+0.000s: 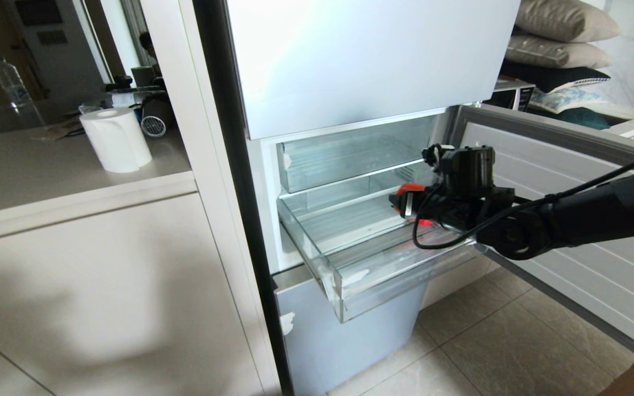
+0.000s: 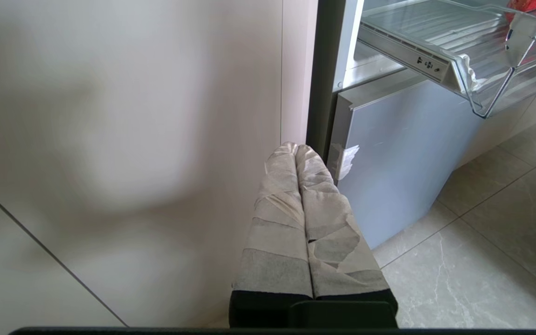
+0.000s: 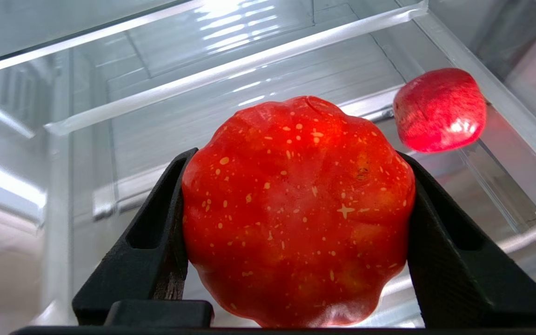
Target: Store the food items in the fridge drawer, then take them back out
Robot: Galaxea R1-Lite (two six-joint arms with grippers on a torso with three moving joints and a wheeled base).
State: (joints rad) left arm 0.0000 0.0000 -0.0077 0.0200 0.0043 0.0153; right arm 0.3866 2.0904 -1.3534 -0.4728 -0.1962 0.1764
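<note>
Over the pulled-out drawer (image 1: pixel 317 250), toward its right side, the right gripper (image 3: pixel 296 209) holds a ribbed, speckled red fruit (image 3: pixel 298 211), its jaws pinching the fruit from both sides. The grip sits across the fruit's widest part, probably so it cannot slip while carried. A second, smaller red fruit (image 3: pixel 439 110) already lies inside by the drawer's wall (storing seems under way). The left gripper (image 2: pixel 301 186) hangs low by the cabinet, taped fingers pressed together, idle.
</note>
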